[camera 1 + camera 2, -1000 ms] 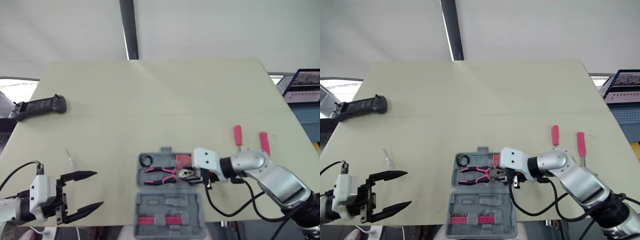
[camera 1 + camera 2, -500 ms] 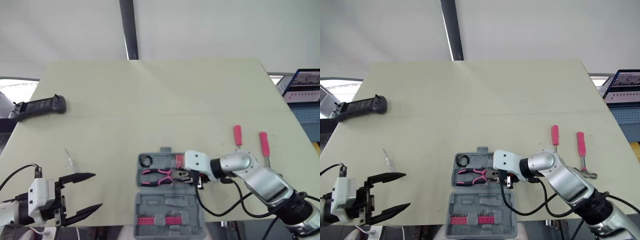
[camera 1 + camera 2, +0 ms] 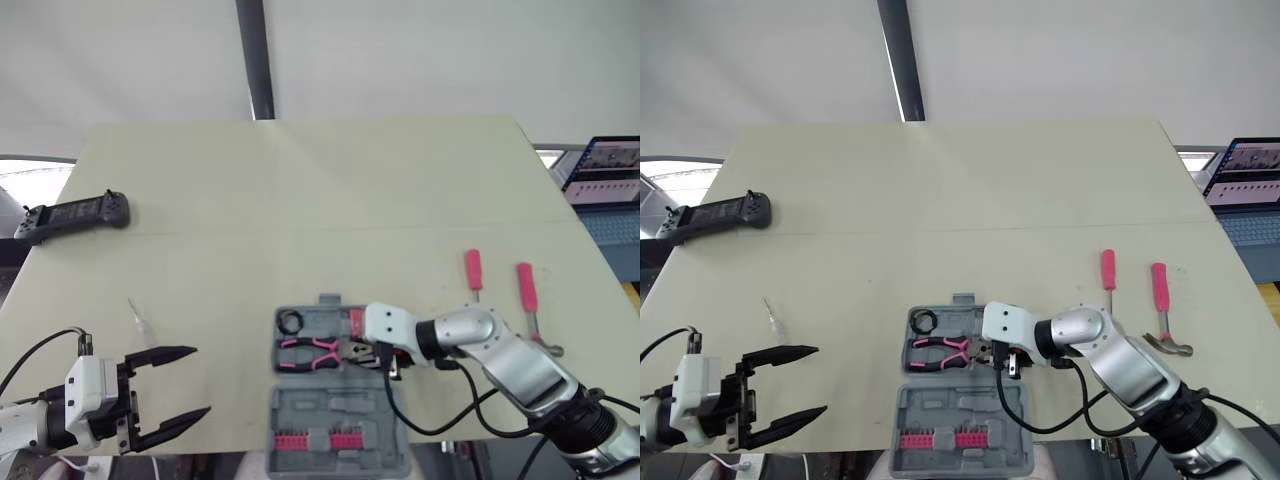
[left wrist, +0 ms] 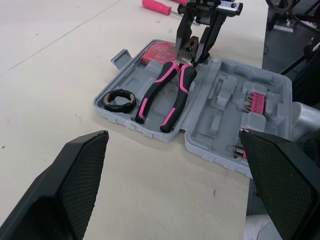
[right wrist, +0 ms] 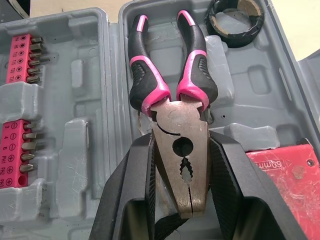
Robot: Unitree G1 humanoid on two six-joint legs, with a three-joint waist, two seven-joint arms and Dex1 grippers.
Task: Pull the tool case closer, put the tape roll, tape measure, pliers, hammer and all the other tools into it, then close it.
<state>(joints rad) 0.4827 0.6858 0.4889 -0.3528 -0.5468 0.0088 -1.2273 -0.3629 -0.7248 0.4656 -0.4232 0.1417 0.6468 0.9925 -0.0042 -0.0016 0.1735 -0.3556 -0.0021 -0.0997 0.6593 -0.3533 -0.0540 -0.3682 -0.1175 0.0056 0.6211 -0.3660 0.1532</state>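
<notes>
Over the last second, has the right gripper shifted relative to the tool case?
Yes. The right gripper, holding the pliers, moved toward the robot's left along the tool case, nearer the tape roll.

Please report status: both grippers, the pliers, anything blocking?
Right gripper shut on pliers, lying in open tool case. Left gripper open, empty. Hammer, screwdriver not yet packed. Nothing blocking.
</notes>
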